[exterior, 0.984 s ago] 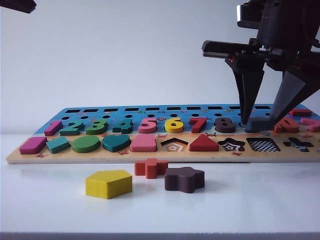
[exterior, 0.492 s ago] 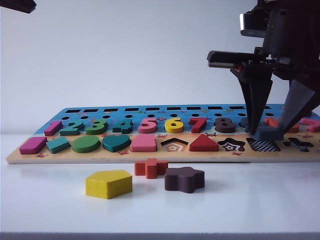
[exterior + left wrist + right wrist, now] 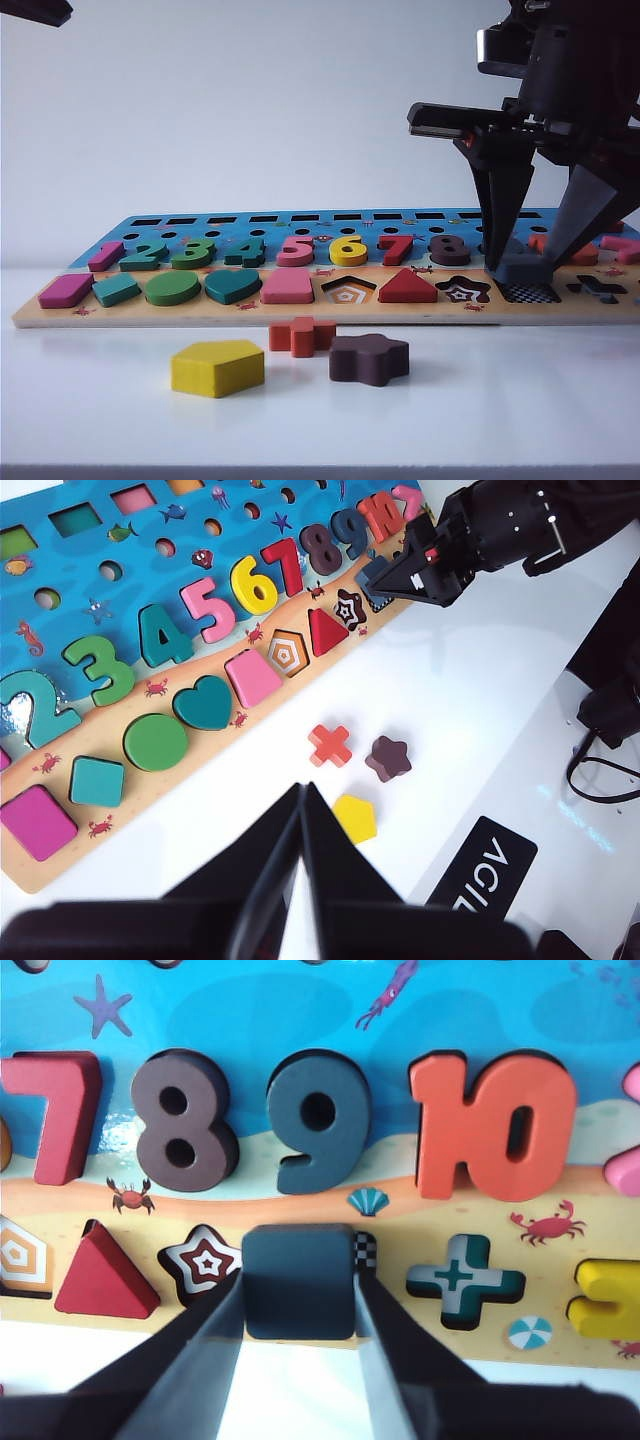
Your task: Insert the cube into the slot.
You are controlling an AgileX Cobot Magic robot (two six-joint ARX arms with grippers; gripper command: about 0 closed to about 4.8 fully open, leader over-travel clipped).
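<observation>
Exterior view: right gripper [image 3: 522, 268] positioned at right of frame, fingers pointing down, clamped on the cube [image 3: 521, 270]. Cube held directly over the slot [image 3: 530, 292] in the front row of the puzzle board [image 3: 300, 310], checkered floor partly visible beneath. Yellow pentagon block [image 3: 217, 366], red cross block [image 3: 301, 335] and brown star block [image 3: 369, 358] located on the table [image 3: 500, 420] at lower centre.

Left wrist view: left gripper [image 3: 303, 810] seen at lower centre, jaws pressed together, empty, well apart from the board.

Right wrist view: cube [image 3: 299, 1280] gripped between both fingers at centre, covering most of the slot [image 3: 366, 1250]; checkered strip exposed at right edge.
</observation>
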